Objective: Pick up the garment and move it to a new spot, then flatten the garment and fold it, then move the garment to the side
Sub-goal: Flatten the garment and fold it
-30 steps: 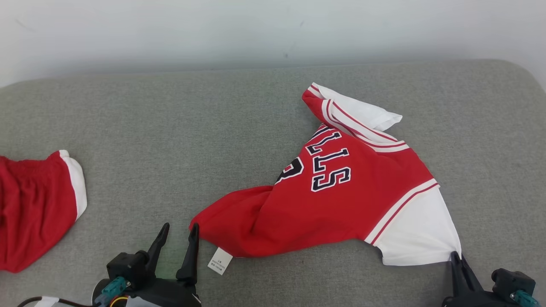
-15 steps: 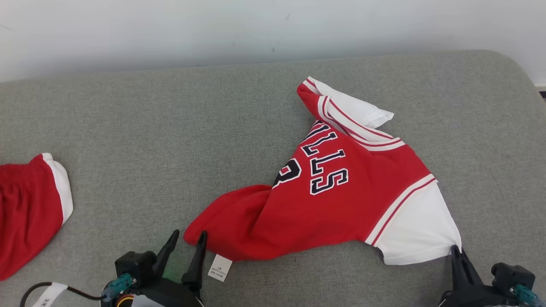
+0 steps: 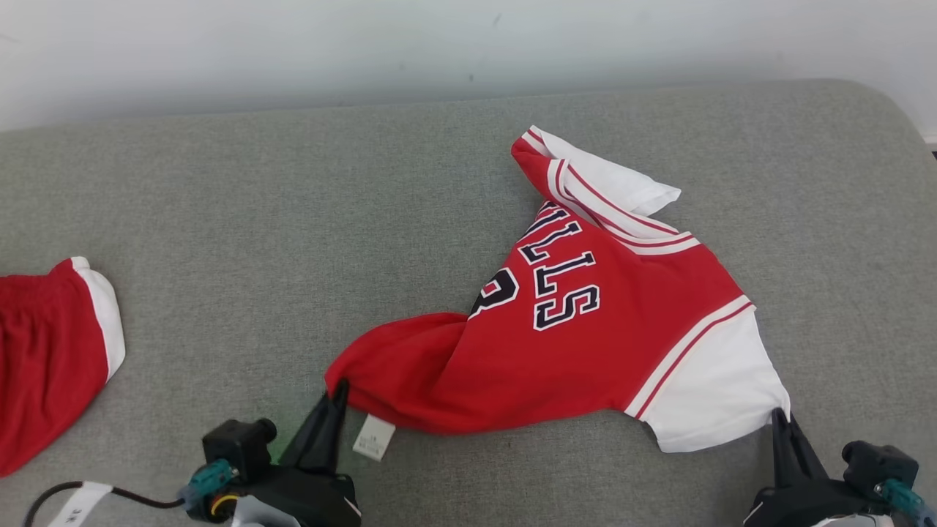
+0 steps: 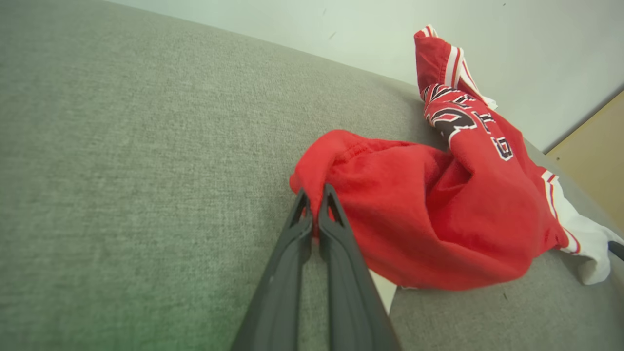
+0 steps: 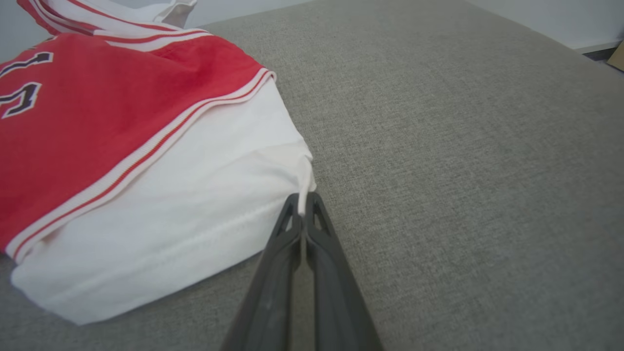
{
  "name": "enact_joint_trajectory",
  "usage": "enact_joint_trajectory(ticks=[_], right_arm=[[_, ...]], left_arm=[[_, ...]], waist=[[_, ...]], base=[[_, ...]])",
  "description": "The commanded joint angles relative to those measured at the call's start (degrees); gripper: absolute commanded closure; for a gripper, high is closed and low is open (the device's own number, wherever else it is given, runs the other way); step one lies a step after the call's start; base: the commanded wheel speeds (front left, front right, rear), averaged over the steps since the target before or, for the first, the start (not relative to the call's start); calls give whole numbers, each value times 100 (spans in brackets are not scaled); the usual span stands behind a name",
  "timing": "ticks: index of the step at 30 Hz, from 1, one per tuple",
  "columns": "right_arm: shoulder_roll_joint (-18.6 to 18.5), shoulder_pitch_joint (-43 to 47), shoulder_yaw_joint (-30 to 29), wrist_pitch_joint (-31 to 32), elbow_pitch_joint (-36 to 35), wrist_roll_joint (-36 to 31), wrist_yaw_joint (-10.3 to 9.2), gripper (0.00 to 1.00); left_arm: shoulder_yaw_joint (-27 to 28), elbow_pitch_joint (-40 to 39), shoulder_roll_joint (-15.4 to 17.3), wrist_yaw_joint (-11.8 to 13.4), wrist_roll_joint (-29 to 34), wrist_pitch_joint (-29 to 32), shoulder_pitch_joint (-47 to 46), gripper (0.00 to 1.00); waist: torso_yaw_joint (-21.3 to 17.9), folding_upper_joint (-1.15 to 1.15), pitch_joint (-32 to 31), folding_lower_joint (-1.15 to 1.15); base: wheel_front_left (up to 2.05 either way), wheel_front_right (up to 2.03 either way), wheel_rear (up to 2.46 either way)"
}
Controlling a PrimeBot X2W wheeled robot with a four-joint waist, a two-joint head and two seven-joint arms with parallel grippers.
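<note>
Jersey (image 3: 585,344) lies right of centre on the grey cushion (image 3: 293,219). Left fingers (image 3: 337,399) are pinched on its near-left red corner, and right fingers (image 3: 782,432) are pinched on the near-right white sleeve corner. Both bites look thin, so a lift could slip either.

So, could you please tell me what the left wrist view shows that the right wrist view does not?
Left wrist view: the left end effector shut on the red hem of the jersey, a white care label beneath, and a tan panel. Right wrist view: the right end effector shut on a corner of the white sleeve. Shared: the dark lettering, the grey cushion and the pale wall.
</note>
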Motion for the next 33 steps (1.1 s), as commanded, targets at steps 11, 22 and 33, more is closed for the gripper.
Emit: enact_joint_trajectory(ticks=[11,22,33], right_arm=[[157,-266,137,-5,-928,254,-7,100],[-271,-1622,552,-5,-1933,303,-7,100],[-649,-3834,1235,-5,-1370,188,-7,100]], left_arm=[[606,-1096,10,-1,114,-7,242,100],[544,-1048,780,-2,241,-7,-1247,100],[-357,178,1600,-1,230,-7,-3535,100]], waist=[[214,0,-228,0],[454,0,-420,0],[495,0,-605,0]], base=[[0,0,0],[0,0,0],[0,0,0]])
